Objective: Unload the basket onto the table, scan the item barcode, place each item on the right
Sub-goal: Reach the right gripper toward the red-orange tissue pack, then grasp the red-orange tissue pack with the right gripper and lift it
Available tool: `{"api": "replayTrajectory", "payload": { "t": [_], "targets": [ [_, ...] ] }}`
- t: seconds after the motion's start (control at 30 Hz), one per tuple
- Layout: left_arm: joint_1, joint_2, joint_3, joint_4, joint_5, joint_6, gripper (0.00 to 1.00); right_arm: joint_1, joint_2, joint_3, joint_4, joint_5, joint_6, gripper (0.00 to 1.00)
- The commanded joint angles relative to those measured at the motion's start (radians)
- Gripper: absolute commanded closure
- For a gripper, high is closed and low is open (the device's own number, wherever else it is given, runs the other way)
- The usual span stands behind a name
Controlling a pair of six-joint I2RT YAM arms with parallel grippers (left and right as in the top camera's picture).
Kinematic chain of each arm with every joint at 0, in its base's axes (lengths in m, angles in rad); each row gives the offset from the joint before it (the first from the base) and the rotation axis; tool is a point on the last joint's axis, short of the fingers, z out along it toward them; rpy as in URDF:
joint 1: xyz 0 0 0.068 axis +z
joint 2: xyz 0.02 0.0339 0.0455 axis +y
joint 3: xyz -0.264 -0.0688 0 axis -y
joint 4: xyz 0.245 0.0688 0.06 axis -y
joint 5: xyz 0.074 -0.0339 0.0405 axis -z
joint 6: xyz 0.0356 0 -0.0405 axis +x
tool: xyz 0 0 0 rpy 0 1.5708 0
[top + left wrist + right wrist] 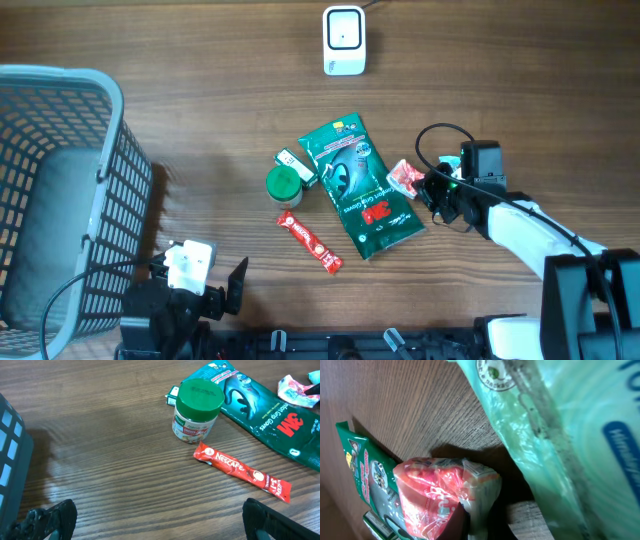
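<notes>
From the left: a grey-blue mesh basket (125,220) stands at the edge of the surface (200,80), and beside it is the left end effector (160,527), fingers spread wide and holding nothing. At centre lie a green-lidded jar (284,184), a red Nescafé stick (309,243) and a green 3M gloves pack (360,187), with the white scanner (343,40) well apart at the far side. Just right of the pack lies the red-and-white sachet (404,176), its edge pinched in the closed right end effector (424,188).

The pale green packet (555,435) is blurred and unreadable; the lower end of the red packet (432,497) is cut off by the bottom edge.
</notes>
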Motion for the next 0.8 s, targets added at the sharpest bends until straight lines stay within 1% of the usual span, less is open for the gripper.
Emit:
{"api": "replayTrajectory", "payload": {
  "t": [0.0,0.03,0.1,0.13,0.17,0.2,0.23,0.27,0.37,0.4,0.47,0.57,0.63,0.7,0.77],
  "targets": [
    [0.003,-0.006,-0.002,0.003,0.009,-0.006,0.00,-0.015,-0.133,-0.008,-0.041,-0.099,0.054,0.96],
    [0.003,-0.006,-0.002,0.003,0.009,-0.005,0.00,-0.016,-0.192,-0.008,-0.059,-0.155,0.089,0.96],
    [0.003,-0.006,-0.002,0.003,0.009,-0.006,0.00,-0.016,-0.328,-0.008,-0.082,-0.310,0.239,0.96],
    [0.003,-0.006,-0.002,0.003,0.009,-0.006,0.00,-0.016,-0.383,-0.008,-0.090,-0.375,0.388,0.96],
    [0.003,-0.006,-0.002,0.003,0.009,-0.006,0.00,-0.016,-0.445,-0.008,-0.138,-0.458,0.649,0.95],
    [0.003,-0.006,-0.002,0.003,0.009,-0.006,0.00,-0.016,-0.489,-0.008,-0.200,-0.479,0.805,0.96],
    [0.003,-0.006,-0.002,0.003,0.009,-0.006,0.00,-0.016,-0.516,-0.008,-0.280,-0.498,0.892,0.95],
    [0.003,-0.006,-0.002,0.003,0.009,-0.006,0.00,-0.016,-0.524,-0.009,-0.326,-0.566,0.913,0.96],
    [0.003,-0.006,-0.002,0.003,0.009,-0.006,0.00,-0.016,-0.520,-0.009,-0.326,-0.704,0.917,0.96],
    [0.003,-0.006,-0.002,0.003,0.009,-0.005,0.00,-0.016,-0.520,-0.009,-0.326,-0.733,0.938,0.96],
    [0.003,-0.006,-0.002,0.003,0.009,-0.006,0.00,-0.016,-0.518,-0.009,-0.330,-0.746,1.045,0.96],
    [0.003,-0.006,-0.002,0.003,0.009,-0.006,0.00,-0.029,-0.499,-0.009,-0.324,-0.688,1.046,0.96],
    [0.003,-0.006,-0.002,0.003,0.009,-0.006,0.00,-0.030,-0.450,-0.009,-0.325,-0.688,1.046,0.96],
    [0.003,-0.006,-0.002,0.003,0.009,-0.006,0.00,-0.030,-0.388,-0.009,-0.324,-0.689,1.046,0.96],
    [0.003,-0.006,-0.002,0.003,0.009,-0.006,0.00,-0.031,-0.318,-0.009,-0.324,-0.750,1.046,0.96]
  ]
}}
